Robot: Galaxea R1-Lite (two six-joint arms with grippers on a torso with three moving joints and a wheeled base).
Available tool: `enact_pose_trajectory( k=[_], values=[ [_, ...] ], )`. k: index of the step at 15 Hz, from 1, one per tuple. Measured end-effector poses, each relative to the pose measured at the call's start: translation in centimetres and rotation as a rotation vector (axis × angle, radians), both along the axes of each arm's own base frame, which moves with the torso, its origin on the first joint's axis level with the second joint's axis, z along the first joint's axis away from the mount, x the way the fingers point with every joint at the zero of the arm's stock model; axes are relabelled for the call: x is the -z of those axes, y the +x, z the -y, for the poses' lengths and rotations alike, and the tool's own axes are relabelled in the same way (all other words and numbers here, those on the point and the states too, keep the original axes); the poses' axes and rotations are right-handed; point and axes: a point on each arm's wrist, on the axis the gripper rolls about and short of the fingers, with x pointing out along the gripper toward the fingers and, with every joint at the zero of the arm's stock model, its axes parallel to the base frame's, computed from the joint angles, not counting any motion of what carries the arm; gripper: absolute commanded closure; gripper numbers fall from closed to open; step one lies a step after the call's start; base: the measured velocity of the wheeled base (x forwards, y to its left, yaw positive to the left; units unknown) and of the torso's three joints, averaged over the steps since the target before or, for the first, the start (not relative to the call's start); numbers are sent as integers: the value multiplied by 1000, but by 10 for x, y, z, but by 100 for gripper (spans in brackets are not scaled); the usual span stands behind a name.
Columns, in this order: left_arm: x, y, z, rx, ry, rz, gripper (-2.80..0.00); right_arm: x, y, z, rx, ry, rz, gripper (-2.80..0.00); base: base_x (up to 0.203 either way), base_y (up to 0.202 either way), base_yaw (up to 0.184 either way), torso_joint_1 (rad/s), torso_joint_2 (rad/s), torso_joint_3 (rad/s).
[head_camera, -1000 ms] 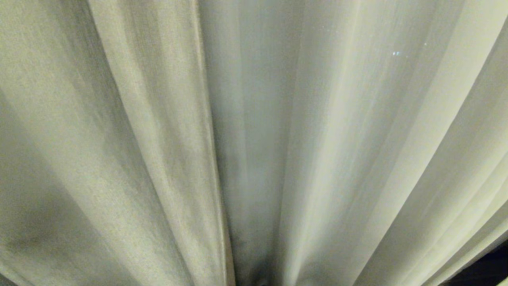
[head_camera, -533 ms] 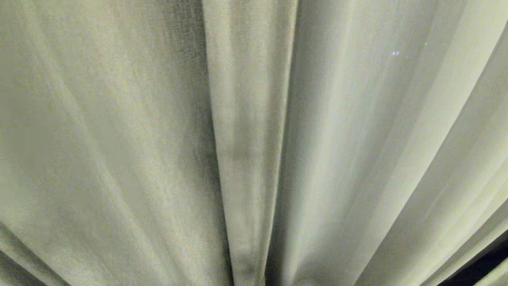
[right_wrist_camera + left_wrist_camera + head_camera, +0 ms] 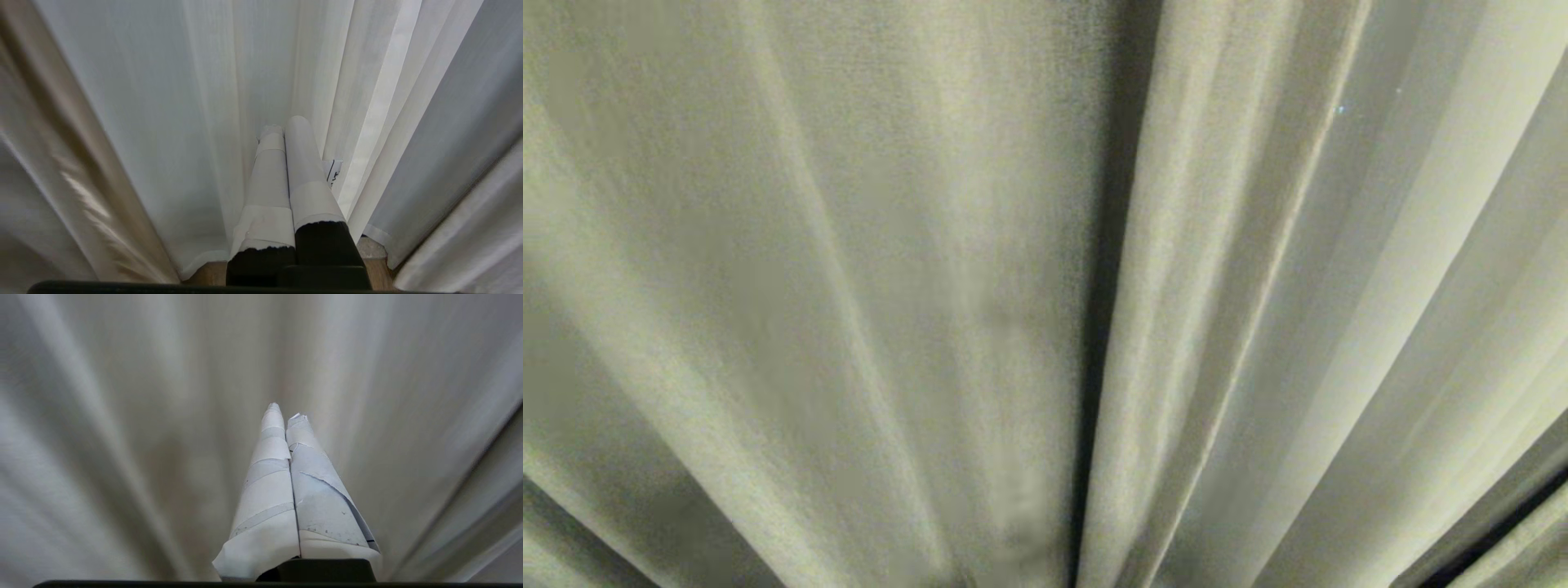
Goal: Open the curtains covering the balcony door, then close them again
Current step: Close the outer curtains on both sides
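Right claw (image 3: pixel 284 127) by curtains (image 3: pixel 163 102), small unreadable tag (image 3: pixel 334 170).

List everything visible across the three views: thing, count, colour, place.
opaque curtain: two, cream coarse weave, one fills left and middle of the head view, hemmed edge right of centre, the other at the far right.
sheer curtain: one, pale off-white, right side of the head view; also ahead of the right gripper.
floor: small brown patch under the curtain hems, right wrist view.
label: one, white with dark marks, beside the right gripper's fingers.
left gripper: white-wrapped fingers, shut, pointing at curtain folds, holding nothing visible.
right gripper: white-wrapped fingers, shut, among sheer folds.
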Motion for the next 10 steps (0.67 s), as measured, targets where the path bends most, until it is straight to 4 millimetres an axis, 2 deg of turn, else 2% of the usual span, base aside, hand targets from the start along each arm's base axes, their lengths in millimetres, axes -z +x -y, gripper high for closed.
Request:
enact_pose_trajectory(
  k=[4, 10],
  values=[
    [29, 9, 0, -5, 43, -83, 0, 0, 0, 0, 0, 0, 0, 0, 0, 0, 0, 0, 0, 0],
    [34, 11, -1, -24, 12, -95, 0, 0, 0, 0, -1, 0, 0, 0, 0, 0, 0, 0, 0, 0]
  ],
)
